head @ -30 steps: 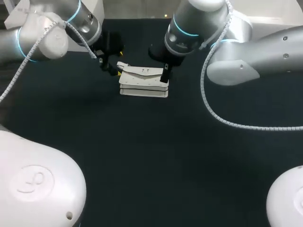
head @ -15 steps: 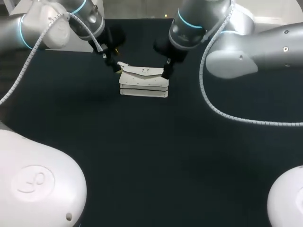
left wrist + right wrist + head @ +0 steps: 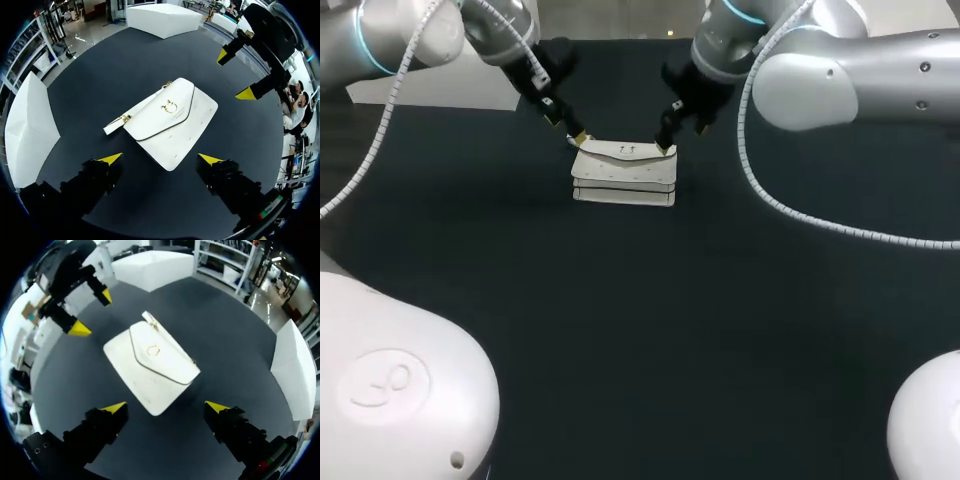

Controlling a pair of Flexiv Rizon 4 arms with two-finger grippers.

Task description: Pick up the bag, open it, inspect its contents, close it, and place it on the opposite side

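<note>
On the near part of the dark table (image 3: 640,330) nothing but bare surface is seen from the head view. Farther back, a little left of the middle, the white bag (image 3: 623,172) is laid flat on the table. Its flap is shown closed, with a gold clasp (image 3: 170,106) at the flap's point. A short strap (image 3: 122,120) with gold fittings is stretched along one side of the bag, on the table.

Above the bag's far left corner the left gripper (image 3: 575,135) is held. Its fingers are spread wide and nothing is gripped between them. From the left wrist view the bag (image 3: 170,120) is seen lying ahead of and below this gripper (image 3: 162,159), untouched by either yellow tip.

Above the far right corner the right gripper (image 3: 665,142) is held, likewise released, with its fingers well apart and nothing between them. From the right wrist view the bag (image 3: 152,365) is seen ahead of and under that gripper (image 3: 165,407). Beyond the bag the left gripper (image 3: 92,313) is shown, its tips clear of the bag. The right gripper (image 3: 235,75) is seen the same way from the left wrist, past the bag's far side and apart from it.
</note>
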